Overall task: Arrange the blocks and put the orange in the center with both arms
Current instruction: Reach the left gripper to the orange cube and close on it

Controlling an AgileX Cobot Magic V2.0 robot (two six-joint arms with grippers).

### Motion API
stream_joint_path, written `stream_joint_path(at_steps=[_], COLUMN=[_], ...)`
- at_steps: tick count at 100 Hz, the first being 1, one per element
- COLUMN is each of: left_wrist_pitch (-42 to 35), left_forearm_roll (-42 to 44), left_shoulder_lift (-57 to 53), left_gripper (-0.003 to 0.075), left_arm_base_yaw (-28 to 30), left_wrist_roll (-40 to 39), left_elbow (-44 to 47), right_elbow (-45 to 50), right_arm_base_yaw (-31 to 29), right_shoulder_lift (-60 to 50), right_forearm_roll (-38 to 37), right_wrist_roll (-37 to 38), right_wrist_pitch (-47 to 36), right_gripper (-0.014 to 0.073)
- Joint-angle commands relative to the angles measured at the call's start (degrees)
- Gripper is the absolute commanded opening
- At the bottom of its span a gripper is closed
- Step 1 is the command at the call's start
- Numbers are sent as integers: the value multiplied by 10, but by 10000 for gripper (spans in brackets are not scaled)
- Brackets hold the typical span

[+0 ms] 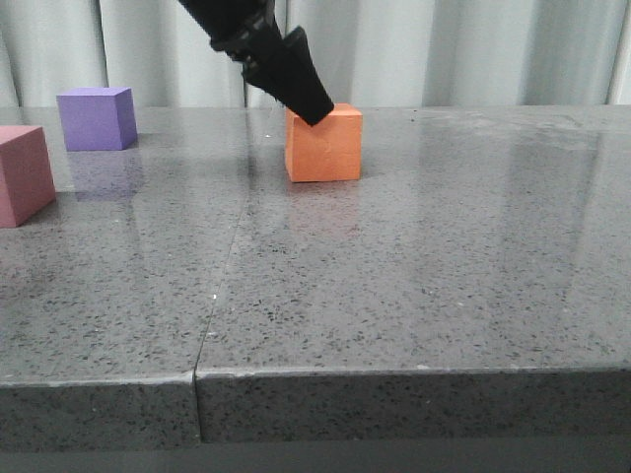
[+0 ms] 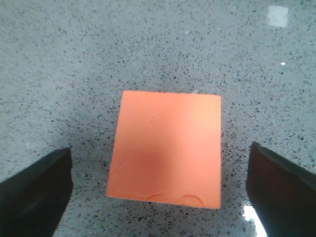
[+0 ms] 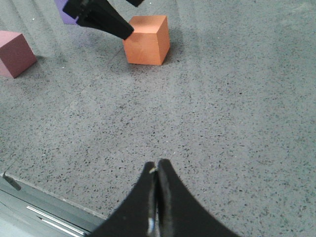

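Note:
The orange cube (image 1: 323,146) sits on the grey speckled table, near the middle at the back. My left gripper (image 1: 312,103) comes down from above, its tip at the cube's upper left corner. In the left wrist view the jaws stand wide open on either side of the orange cube (image 2: 168,148), not touching it. The purple cube (image 1: 96,118) is at the back left. The pink cube (image 1: 22,175) is at the left edge, nearer the front. My right gripper (image 3: 157,165) is shut and empty, over bare table near the front edge. The right wrist view shows the orange cube (image 3: 145,42) far ahead of it.
The table's front edge (image 1: 394,379) runs across the front view, with a seam (image 1: 222,286) in the top left of centre. A pale curtain (image 1: 473,49) hangs behind the table. The right wrist view also shows the pink cube (image 3: 16,53).

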Motion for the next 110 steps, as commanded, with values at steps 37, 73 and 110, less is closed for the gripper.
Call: stream_joint_path(at_steps=[37,73,110], left_wrist_pitch=[-12,0,2], left_forearm_roll=[-40,-40,-40], left_shoulder_lift=[-10,-10,-10], left_gripper=[663,442,441], left_arm_base_yaw=[-6,-6,-6], left_wrist_roll=[1,1,1], left_elbow=[-19,-19,-19], right_elbow=[-14,-14,-14], right_arm_base_yaw=[2,2,2], right_shoulder_lift=[3,3,3], right_forearm_roll=[-2,-2,-2], right_wrist_roll=[-7,-7,-7], right_wrist_pitch=[-42,-42,-42], right_gripper=[-69,-69,-69])
